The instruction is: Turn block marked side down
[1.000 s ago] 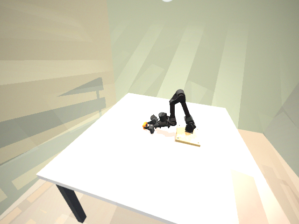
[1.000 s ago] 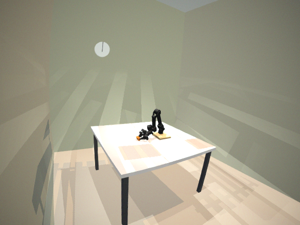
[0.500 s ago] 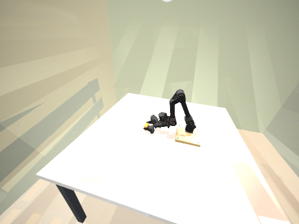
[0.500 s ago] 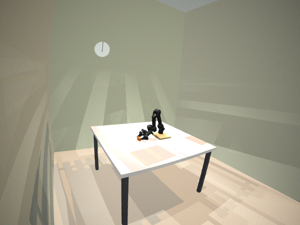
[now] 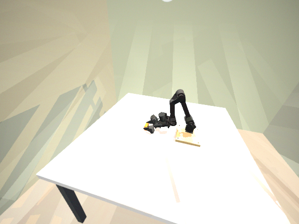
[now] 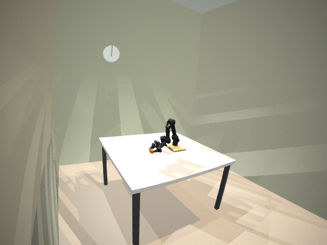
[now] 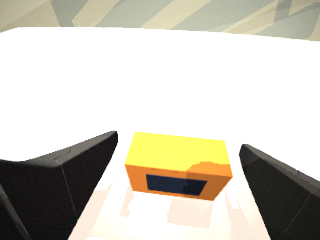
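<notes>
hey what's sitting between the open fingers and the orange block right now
Nothing; the wrist view shows only bare gaps between the block and both fingers.

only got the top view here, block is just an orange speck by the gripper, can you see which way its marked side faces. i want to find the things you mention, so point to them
Observer: In the wrist view the dark patch on the block [image 5: 146, 125] [image 6: 151, 151] [image 7: 178, 156] is on the side facing the camera, not on the yellow-lit upper face.
Operator: so is it pinched or not
Observer: Not pinched. The wrist view shows white table [image 5: 116, 154] [image 6: 158, 163] [image 7: 175, 80] in a gap on each side of the block, between it and the open fingers of the gripper [image 5: 148, 124] [image 6: 153, 149] [image 7: 177, 142].
Operator: anything else up there i'm missing
Observer: A round white clock-like disc with a dark line on it [image 6: 111, 53], on the wall in the exterior view.
</notes>
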